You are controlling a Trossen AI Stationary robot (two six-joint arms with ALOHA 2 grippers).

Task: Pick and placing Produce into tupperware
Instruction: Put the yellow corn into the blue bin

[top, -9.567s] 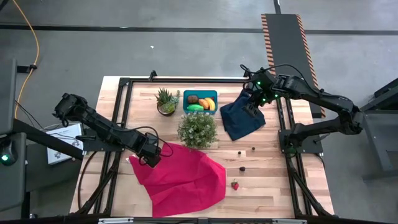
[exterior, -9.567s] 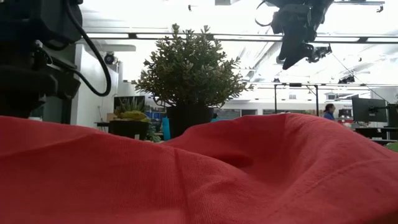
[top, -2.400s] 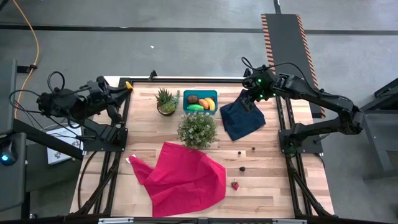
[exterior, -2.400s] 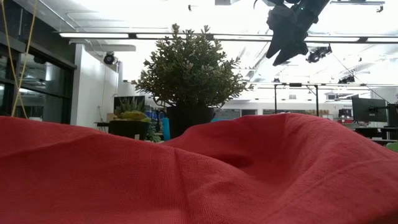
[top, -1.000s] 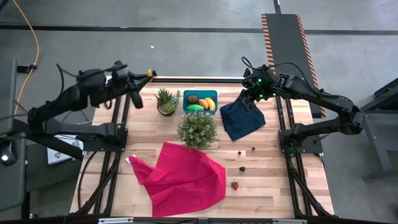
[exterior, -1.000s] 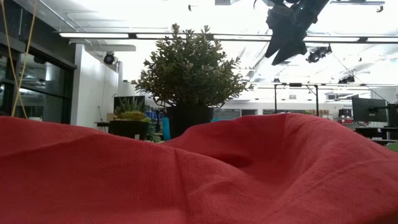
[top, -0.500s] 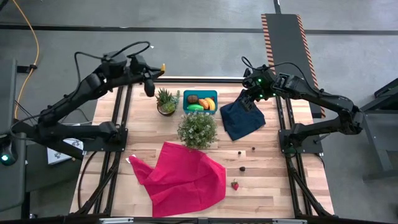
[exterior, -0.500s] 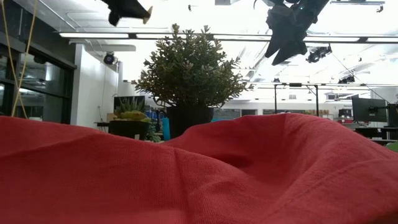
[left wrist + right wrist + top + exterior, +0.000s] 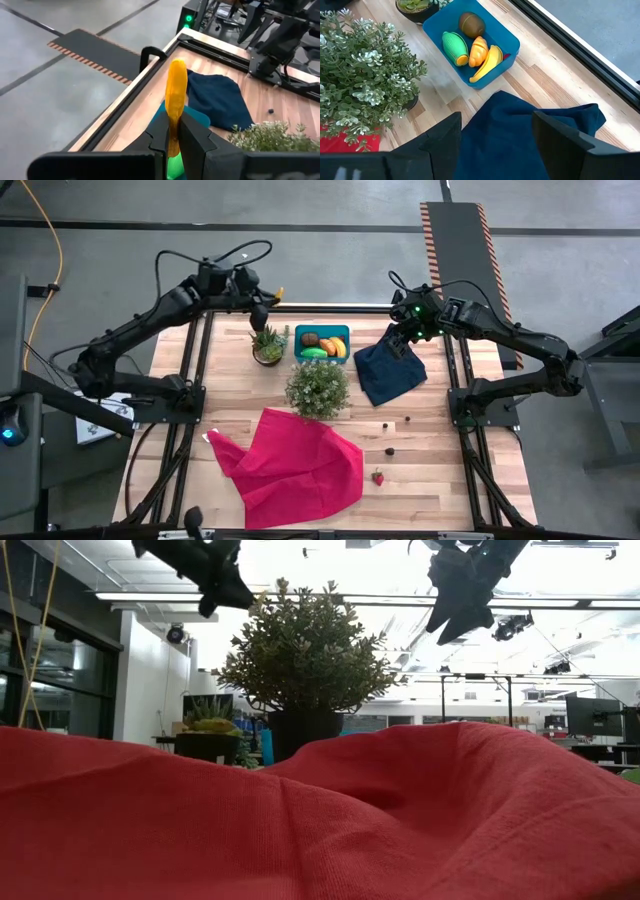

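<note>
A bushy potted plant (image 9: 318, 388) stands mid-table on the wooden table (image 9: 440, 480), with a small spiky succulent in a pot (image 9: 267, 344) behind it to the left. A crumpled red cloth (image 9: 295, 465) lies in front of the bushy plant. A navy blue cloth (image 9: 391, 370) lies rumpled toward the back right.
</note>
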